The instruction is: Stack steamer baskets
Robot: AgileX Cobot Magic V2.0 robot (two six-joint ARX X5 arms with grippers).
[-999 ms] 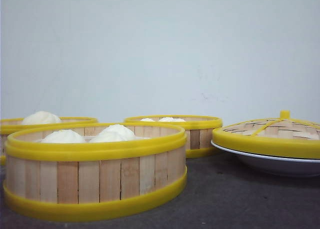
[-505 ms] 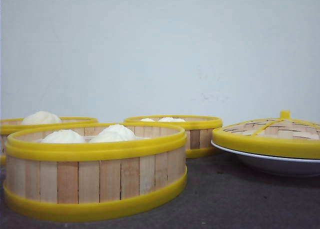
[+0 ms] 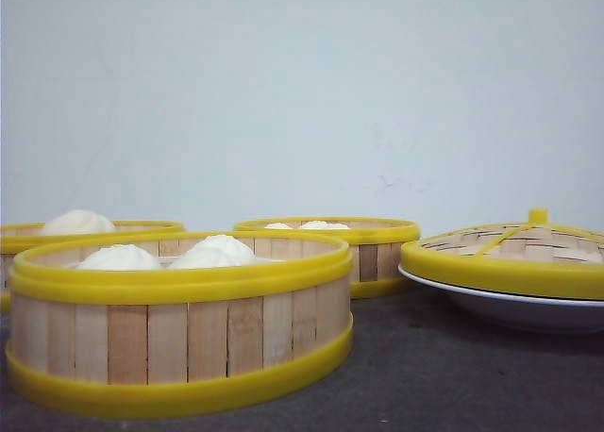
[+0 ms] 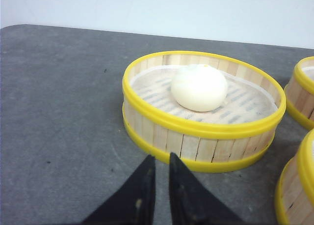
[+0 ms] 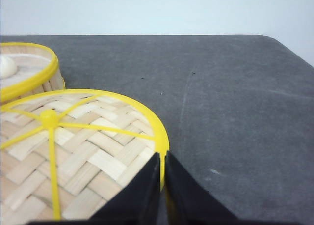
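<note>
Three steamer baskets stand on the dark table, each holding white buns. The nearest (image 3: 179,328) is at front left, one (image 3: 57,236) sits behind it at the far left, and one (image 3: 349,253) is at the back middle. Neither gripper appears in the front view. My left gripper (image 4: 161,159) is shut and empty, hovering just short of the wall of a basket (image 4: 203,131) with a single bun (image 4: 198,87). My right gripper (image 5: 162,157) is shut and empty, above the yellow rim of the woven lid (image 5: 73,146).
The woven bamboo lid (image 3: 510,253) rests on a shallow white plate (image 3: 528,311) at the right. In the left wrist view, parts of two more baskets (image 4: 304,87) (image 4: 297,185) show at the edge. A pale wall stands behind the table.
</note>
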